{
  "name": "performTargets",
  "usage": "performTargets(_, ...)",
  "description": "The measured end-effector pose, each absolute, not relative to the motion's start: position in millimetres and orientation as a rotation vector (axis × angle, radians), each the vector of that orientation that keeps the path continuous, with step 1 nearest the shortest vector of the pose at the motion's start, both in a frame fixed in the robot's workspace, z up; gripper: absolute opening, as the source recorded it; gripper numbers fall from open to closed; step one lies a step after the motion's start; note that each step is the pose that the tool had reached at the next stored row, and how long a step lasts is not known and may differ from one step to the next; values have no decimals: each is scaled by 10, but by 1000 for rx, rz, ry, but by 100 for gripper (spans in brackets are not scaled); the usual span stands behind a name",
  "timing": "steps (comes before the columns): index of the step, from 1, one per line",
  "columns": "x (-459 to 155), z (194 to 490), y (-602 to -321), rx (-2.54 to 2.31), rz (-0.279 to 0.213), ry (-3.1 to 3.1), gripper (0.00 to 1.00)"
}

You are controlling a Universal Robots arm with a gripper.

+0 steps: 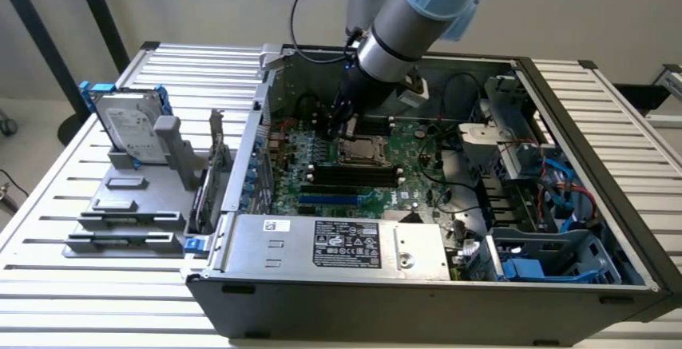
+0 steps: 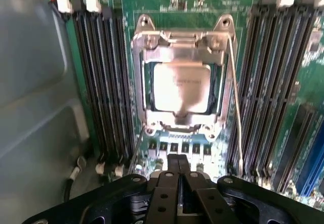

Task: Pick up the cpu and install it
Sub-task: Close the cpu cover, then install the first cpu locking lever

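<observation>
An open computer case (image 1: 426, 301) lies on the slatted bench (image 1: 64, 205), and the arm (image 1: 416, 21) reaches down into it. Its dark claw (image 1: 343, 128) hangs low over the green board (image 1: 352, 189), close to the silver cpu (image 1: 365, 151) in its metal frame. On the exterior view's left, a hard drive (image 1: 133, 129) with a blue bracket stands upright in a grey rack (image 1: 128, 213).

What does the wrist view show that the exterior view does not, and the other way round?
Wrist view: the cpu, silver top up, lying in the socket frame, with the shut gripper near it, holding nothing. Exterior view: the arm, the whole computer case, and the hard drive standing on a grey rack outside it. Both: the green motherboard and its black memory slots.
</observation>
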State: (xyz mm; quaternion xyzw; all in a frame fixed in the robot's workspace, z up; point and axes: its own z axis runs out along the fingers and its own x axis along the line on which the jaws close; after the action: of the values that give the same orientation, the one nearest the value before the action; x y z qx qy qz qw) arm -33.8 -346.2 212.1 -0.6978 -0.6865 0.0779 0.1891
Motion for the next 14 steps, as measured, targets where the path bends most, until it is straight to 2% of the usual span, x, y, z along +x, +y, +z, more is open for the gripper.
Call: performTargets(14,-379,2130,-3462,-1960,216,-1930,11)
